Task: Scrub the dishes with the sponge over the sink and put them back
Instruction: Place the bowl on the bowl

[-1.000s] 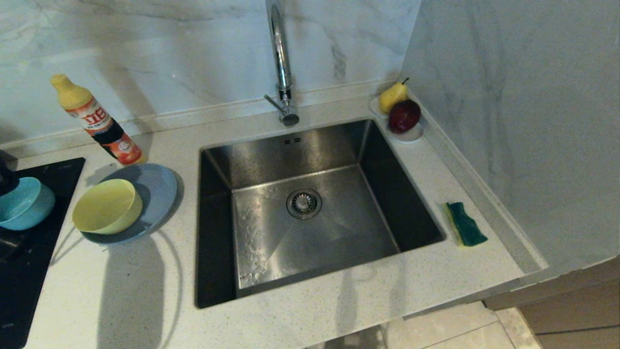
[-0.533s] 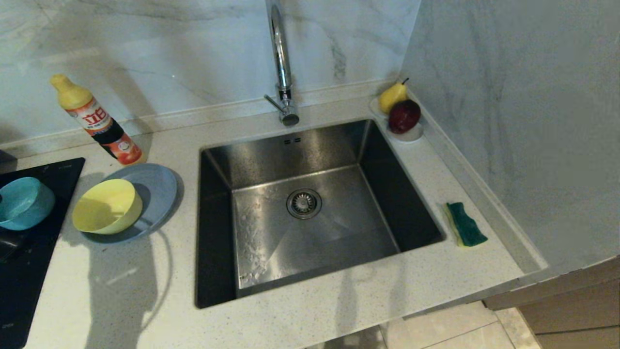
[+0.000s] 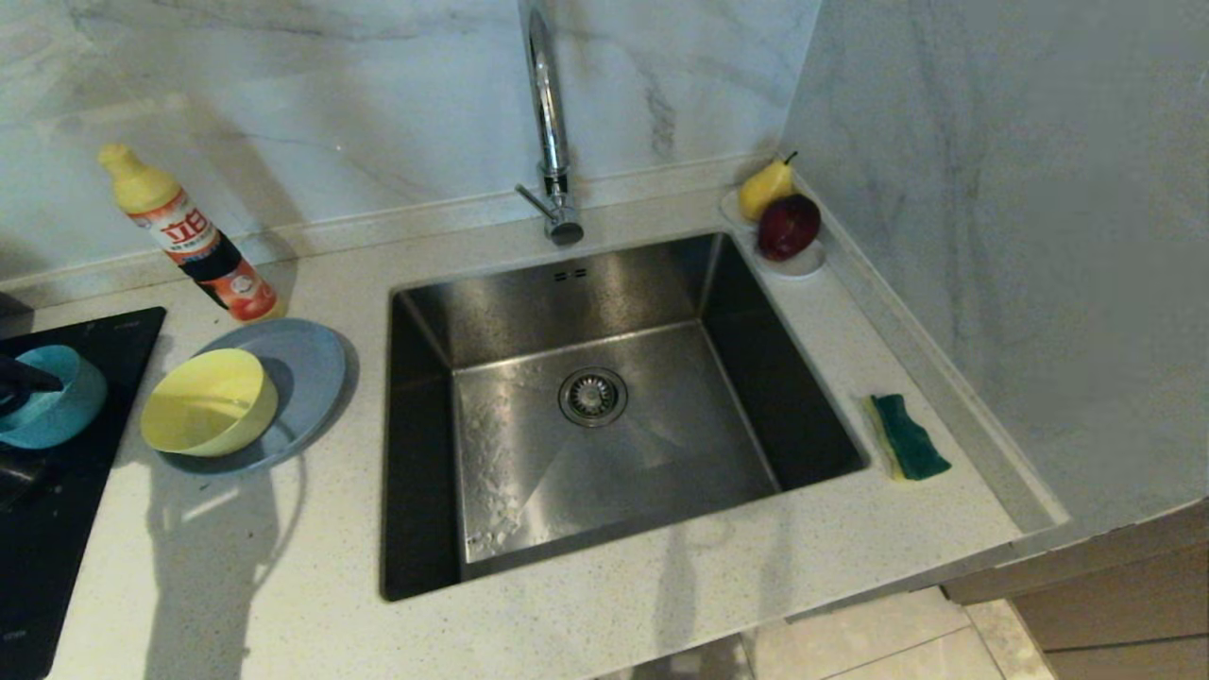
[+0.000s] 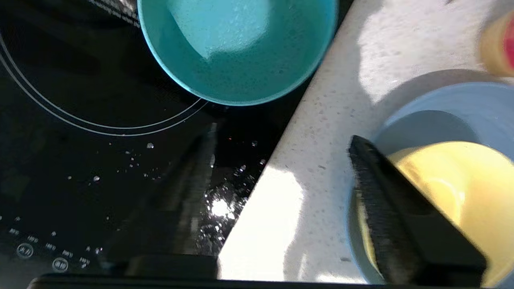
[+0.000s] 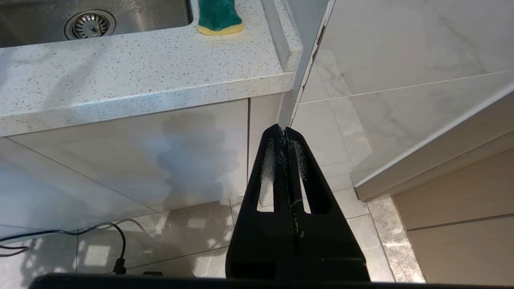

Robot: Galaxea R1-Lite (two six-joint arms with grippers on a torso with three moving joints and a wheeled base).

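Whereas the left claw was shut a second ago, it is now spread wide just beside the teal-blue bowl on the black hob (image 3: pixel 57 529). The yellow bowl (image 3: pixel 210 401) is seated in the grey-blue plate (image 3: pixel 312 364) on the speckled tabletop (image 3: pixel 283 567). The sponge (image 3: pixel 909 436) is found right of the sink (image 3: pixel 604 416). The right claw (image 5: pixel 284 134) is parked below the tabletop edge, closed.

The sink (image 3: pixel 604 406) was the reference. Left of it, a bowl (image 3: pixel 210 401) sat on a plate (image 3: pixel 302 364); right of it lay the sponge (image 3: pixel 909 436).
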